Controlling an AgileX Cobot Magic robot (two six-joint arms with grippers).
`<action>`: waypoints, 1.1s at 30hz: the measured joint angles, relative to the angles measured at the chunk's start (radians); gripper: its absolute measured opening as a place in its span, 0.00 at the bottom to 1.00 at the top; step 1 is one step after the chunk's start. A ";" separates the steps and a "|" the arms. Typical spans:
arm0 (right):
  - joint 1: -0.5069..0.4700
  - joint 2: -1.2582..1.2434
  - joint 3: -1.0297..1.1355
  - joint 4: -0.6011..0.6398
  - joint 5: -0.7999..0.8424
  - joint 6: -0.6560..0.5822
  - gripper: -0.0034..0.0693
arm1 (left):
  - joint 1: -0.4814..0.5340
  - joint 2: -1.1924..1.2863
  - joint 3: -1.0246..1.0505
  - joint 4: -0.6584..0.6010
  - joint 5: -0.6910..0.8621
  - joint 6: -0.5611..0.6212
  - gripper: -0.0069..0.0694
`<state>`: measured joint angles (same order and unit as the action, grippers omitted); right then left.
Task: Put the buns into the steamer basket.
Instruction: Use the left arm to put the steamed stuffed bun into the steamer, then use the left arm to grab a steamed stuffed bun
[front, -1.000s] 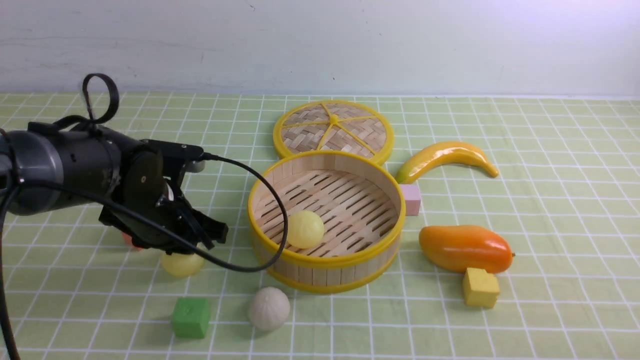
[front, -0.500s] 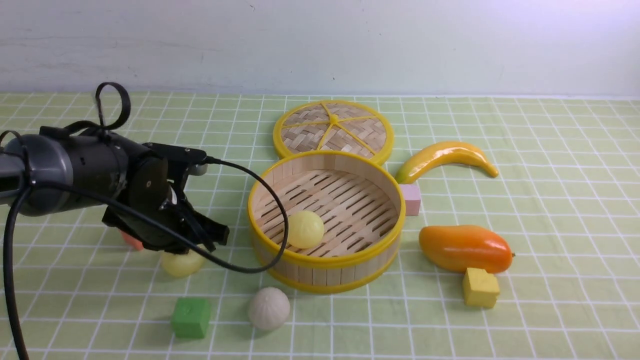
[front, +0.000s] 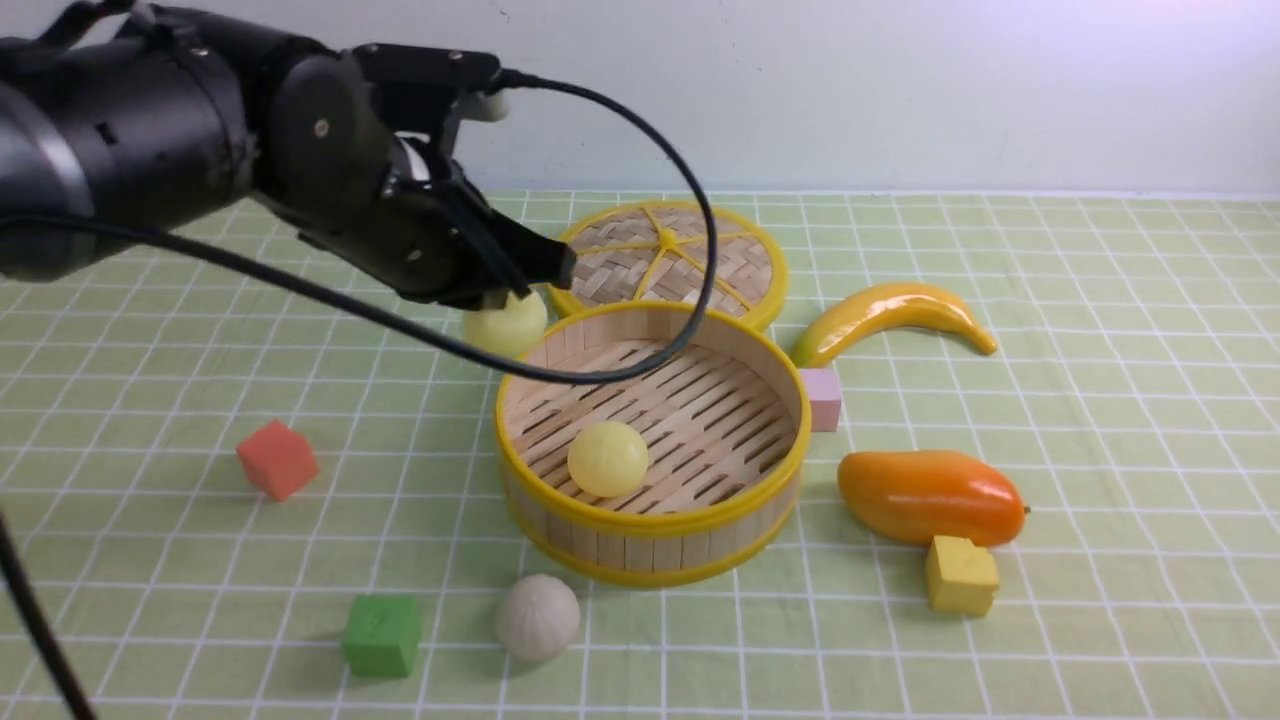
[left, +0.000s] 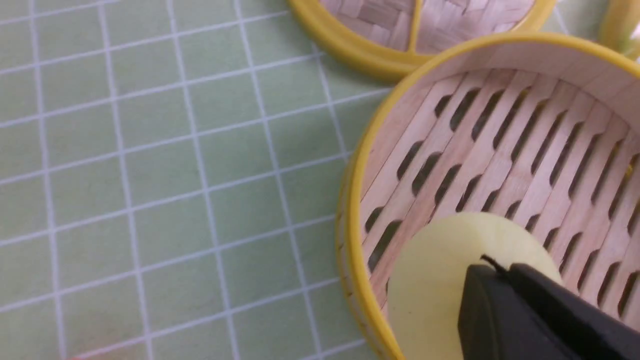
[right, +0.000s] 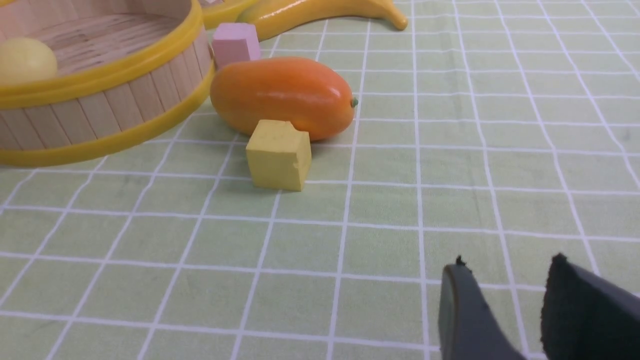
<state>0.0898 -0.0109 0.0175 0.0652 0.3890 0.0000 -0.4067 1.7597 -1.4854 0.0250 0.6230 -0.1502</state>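
Note:
The steamer basket (front: 640, 548) stands mid-table with one pale yellow bun (front: 607, 458) on its slatted floor. My left gripper (front: 510, 290) is shut on a second pale yellow bun (front: 505, 325) and holds it in the air over the basket's far left rim. In the left wrist view that bun (left: 430, 280) hangs just inside the rim (left: 350, 200), with a black finger (left: 525, 310) against it. The off-white pleated bun (front: 537, 616) lies on the cloth in front of the basket. My right gripper (right: 507, 270) shows only in its wrist view, open and empty, low over the cloth.
The woven lid (front: 665, 260) lies behind the basket. A banana (front: 890, 315), a pink cube (front: 822, 398), a mango (front: 930, 495) and a yellow cube (front: 960, 575) are on its right. A red cube (front: 277, 459) and a green cube (front: 381, 634) are on its left.
My left gripper has lifted the yellow bun off the cloth beside the red cube and carried it up and to the right, over the basket's far left rim.

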 joint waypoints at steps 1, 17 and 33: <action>0.000 0.000 0.000 0.000 0.000 0.000 0.38 | -0.001 0.035 -0.023 -0.015 0.000 0.002 0.07; 0.000 0.000 0.000 0.000 0.000 0.000 0.38 | 0.000 0.337 -0.205 -0.179 0.001 0.150 0.19; 0.000 0.000 0.000 0.000 0.000 0.000 0.38 | -0.055 -0.117 0.056 -0.184 0.289 0.137 0.16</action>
<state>0.0898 -0.0109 0.0175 0.0652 0.3890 0.0000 -0.4612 1.6429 -1.4290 -0.1591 0.9120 -0.0131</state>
